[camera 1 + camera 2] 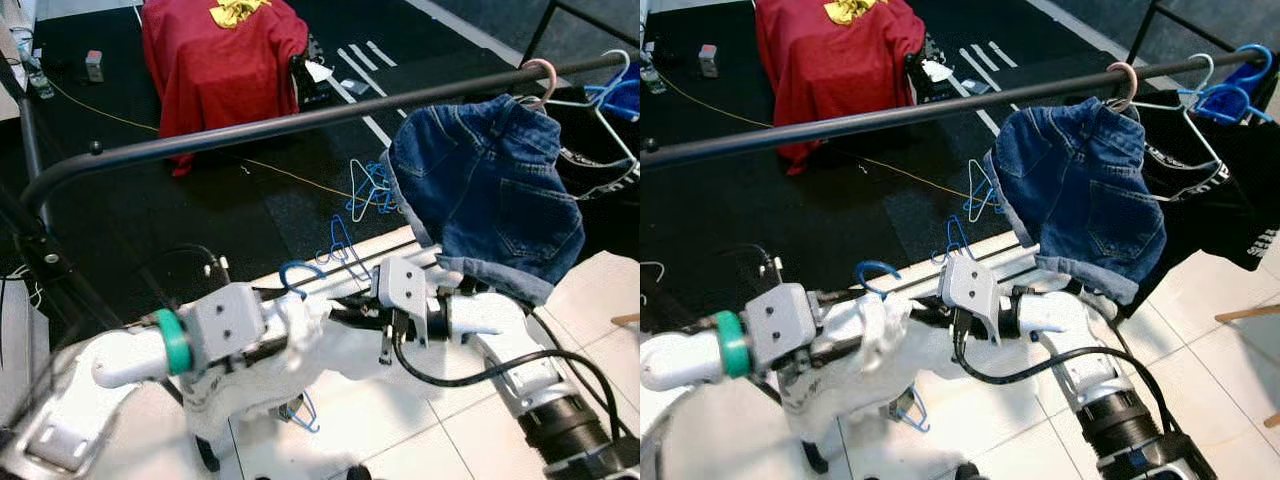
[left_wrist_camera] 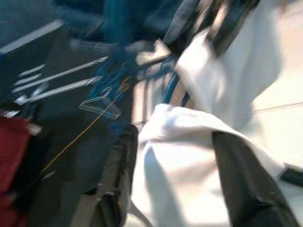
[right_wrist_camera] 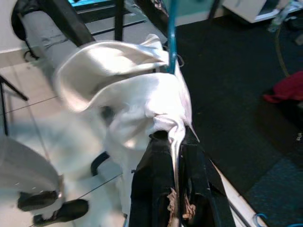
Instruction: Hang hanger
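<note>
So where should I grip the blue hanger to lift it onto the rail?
Grip the neck just below the hook of the blue hanger, coming from the robot's side. The hook stands clear above the white garment, which covers the shoulders; the rail lies above and beyond.
</note>
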`<state>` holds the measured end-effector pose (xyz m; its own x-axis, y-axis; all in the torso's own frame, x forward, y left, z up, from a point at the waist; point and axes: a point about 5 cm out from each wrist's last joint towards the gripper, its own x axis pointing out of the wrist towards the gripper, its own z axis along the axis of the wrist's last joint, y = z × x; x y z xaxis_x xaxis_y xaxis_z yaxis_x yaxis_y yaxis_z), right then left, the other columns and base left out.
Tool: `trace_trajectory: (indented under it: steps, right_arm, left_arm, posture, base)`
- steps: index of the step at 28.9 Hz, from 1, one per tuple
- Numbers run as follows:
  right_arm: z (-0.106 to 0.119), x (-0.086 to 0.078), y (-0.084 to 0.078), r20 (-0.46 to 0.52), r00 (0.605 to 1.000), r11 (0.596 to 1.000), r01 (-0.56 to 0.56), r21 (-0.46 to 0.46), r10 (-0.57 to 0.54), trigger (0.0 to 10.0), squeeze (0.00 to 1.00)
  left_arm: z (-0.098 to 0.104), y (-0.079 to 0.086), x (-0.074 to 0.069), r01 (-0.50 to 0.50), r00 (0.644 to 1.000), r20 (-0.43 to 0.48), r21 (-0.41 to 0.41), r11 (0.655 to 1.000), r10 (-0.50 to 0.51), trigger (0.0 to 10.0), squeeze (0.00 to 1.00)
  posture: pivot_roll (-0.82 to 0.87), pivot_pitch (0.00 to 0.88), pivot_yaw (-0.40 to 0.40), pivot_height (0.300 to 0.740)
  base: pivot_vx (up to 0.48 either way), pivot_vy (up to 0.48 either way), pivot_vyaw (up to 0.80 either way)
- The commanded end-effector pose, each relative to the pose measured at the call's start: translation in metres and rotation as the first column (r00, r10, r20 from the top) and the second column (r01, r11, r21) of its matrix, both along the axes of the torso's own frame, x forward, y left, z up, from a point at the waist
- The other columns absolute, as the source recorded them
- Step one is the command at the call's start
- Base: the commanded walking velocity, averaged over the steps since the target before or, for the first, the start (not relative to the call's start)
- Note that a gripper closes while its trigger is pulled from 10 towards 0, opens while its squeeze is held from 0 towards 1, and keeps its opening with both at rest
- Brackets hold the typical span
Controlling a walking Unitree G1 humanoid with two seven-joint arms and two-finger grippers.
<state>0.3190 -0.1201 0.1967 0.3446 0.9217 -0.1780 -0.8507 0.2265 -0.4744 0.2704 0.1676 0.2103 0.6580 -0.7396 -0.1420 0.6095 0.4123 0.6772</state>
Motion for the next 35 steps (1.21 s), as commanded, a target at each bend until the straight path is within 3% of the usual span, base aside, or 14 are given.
trace_trajectory:
  steps: [1,11,12,18,19,21,23,25,32,35]
  right_arm:
    - [0.008,-0.003,0.001,0.037,0.999,0.999,-0.025,0.028,0.024,0.0,0.00]
    - [0.007,-0.006,0.001,0.038,0.998,0.999,-0.044,0.026,0.043,0.0,0.00]
    - [0.008,-0.009,0.001,0.041,0.997,0.998,-0.066,0.017,0.065,0.0,0.00]
    - [0.010,-0.013,0.001,0.046,0.994,0.995,-0.096,0.004,0.096,0.0,0.00]
    - [0.010,-0.015,0.001,0.048,0.993,0.994,-0.108,-0.005,0.108,0.0,0.00]
    - [0.010,-0.015,0.001,0.048,0.993,0.994,-0.108,-0.005,0.108,0.0,0.00]
    - [0.010,-0.017,0.000,0.053,0.991,0.993,-0.121,-0.018,0.122,0.0,0.00]
    - [0.010,-0.017,0.000,0.055,0.991,0.992,-0.123,-0.021,0.124,0.0,0.00]
    - [0.016,-0.017,0.001,0.091,0.988,0.992,-0.125,-0.021,0.127,0.0,0.00]
    - [0.018,-0.019,0.002,0.098,0.985,0.990,-0.140,-0.028,0.142,0.0,0.00]
  left_arm:
    - [-0.003,0.009,-0.001,0.000,1.000,-0.009,0.063,0.998,0.000,10.0,1.00]
    - [0.004,0.024,0.009,-0.101,0.995,0.016,0.063,0.993,0.100,10.0,1.00]
    - [0.009,0.036,0.011,-0.124,0.992,0.017,0.078,0.989,0.124,10.0,0.00]
    - [0.012,0.048,0.013,-0.133,0.991,-0.012,0.073,0.988,0.134,10.0,0.00]
    - [0.013,0.053,0.010,-0.103,0.991,-0.074,0.069,0.992,0.108,10.0,0.00]
    - [0.013,0.053,0.010,-0.103,0.991,-0.074,0.069,0.992,0.108,10.0,0.00]
    - [0.012,0.062,-0.003,-0.006,0.974,-0.224,0.089,0.996,0.026,10.0,0.00]
    - [0.011,0.064,-0.007,0.023,0.965,-0.264,0.094,0.995,0.003,10.0,0.00]
    - [-0.004,0.063,-0.018,0.079,0.935,-0.354,0.124,0.989,-0.031,10.0,0.00]
    - [-0.007,0.062,-0.016,0.056,0.939,-0.342,0.108,0.993,-0.016,10.0,0.00]
  posture:
    - [-0.04,0.195,0.076,0.740]
    - [-0.04,0.191,0.077,0.740]
    - [-0.04,0.190,0.078,0.740]
    - [-0.04,0.190,0.078,0.740]
    - [-0.04,0.191,0.078,0.740]
    - [-0.04,0.191,0.078,0.740]
    - [-0.04,0.193,0.083,0.740]
    - [-0.04,0.193,0.083,0.740]
    - [-0.04,0.197,0.086,0.740]
    - [-0.04,0.197,0.087,0.740]
  base:
    - [0.000,0.000,0.00]
    - [0.000,0.000,0.00]
    - [0.000,0.000,0.00]
    - [0.000,0.000,0.00]
    - [0.000,0.000,0.00]
    - [0.000,0.000,0.00]
    - [0.000,0.000,0.00]
    - [0.000,0.000,0.00]
    - [0.000,0.000,0.00]
    - [0.000,0.000,0.00]
